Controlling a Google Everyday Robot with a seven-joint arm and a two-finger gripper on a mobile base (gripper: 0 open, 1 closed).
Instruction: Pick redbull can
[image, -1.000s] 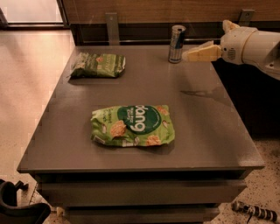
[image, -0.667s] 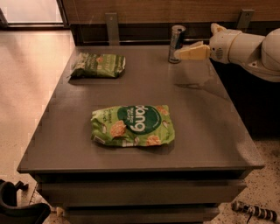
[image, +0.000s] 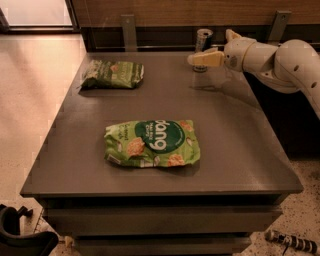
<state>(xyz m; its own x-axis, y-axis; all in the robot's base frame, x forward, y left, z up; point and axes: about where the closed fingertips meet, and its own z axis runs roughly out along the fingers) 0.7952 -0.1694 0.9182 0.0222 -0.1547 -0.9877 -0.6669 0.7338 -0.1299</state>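
The redbull can (image: 203, 38) is a slim silver and blue can standing upright at the far edge of the grey table (image: 235, 150), right of centre. My gripper (image: 209, 47) reaches in from the right on a white arm (image: 280, 60). It is open. One cream finger (image: 205, 59) lies across the front of the can's lower part and hides it. The other finger (image: 231, 35) shows to the can's right, apart from it. The can stands on the table.
A green "dang" snack bag (image: 152, 143) lies flat in the table's middle. A second green bag (image: 113, 74) lies at the far left. A dark wall with two metal brackets (image: 129, 30) runs behind the table. Tiled floor lies to the left.
My gripper has moved left and a little farther in. Its front finger, which was right of the can, now crosses in front of it. The can and bags have not moved.
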